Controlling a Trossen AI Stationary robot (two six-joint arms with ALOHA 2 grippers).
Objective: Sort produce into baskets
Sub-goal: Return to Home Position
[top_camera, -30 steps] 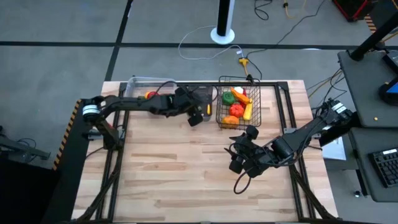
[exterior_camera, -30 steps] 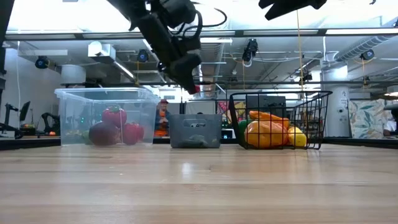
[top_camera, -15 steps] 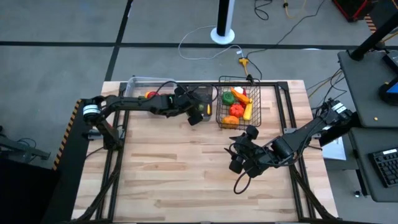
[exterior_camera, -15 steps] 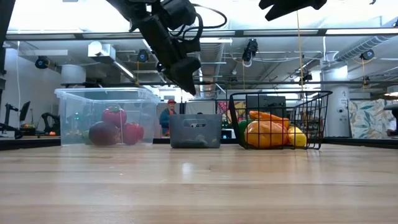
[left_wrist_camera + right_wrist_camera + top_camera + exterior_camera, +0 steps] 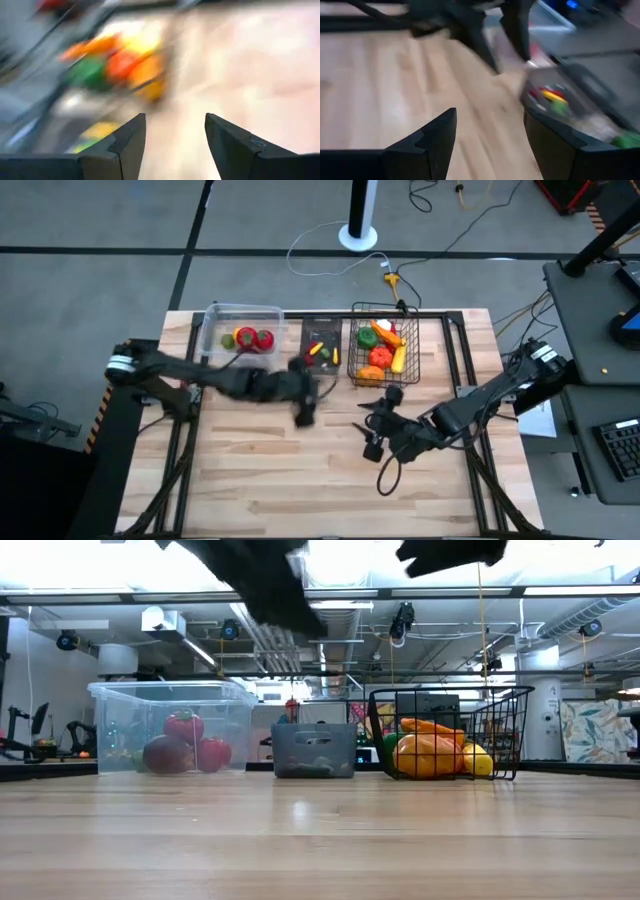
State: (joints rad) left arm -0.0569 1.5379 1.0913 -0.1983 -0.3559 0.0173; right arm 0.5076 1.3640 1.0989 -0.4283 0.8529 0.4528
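Broadly, the wooden surface (image 5: 300,480) fills the centre of the high view, and all three containers line its upper edge. At upper left of that row, the clear tub (image 5: 210,330) holds red produce (image 5: 262,338) and a green piece (image 5: 228,341). At the row's right end, the wire basket (image 5: 352,345) is piled with green, orange, red and yellow produce (image 5: 378,357). Between them, the dark bin (image 5: 308,330) carries small red and yellow pieces (image 5: 318,350).

The left gripper (image 5: 303,410) hangs over bare boards just below the bin, its fingers spread with nothing between them. The right gripper (image 5: 372,438) hangs right of centre, below the basket, its fingers likewise spread and empty. The two grippers are near each other, apart from every container.
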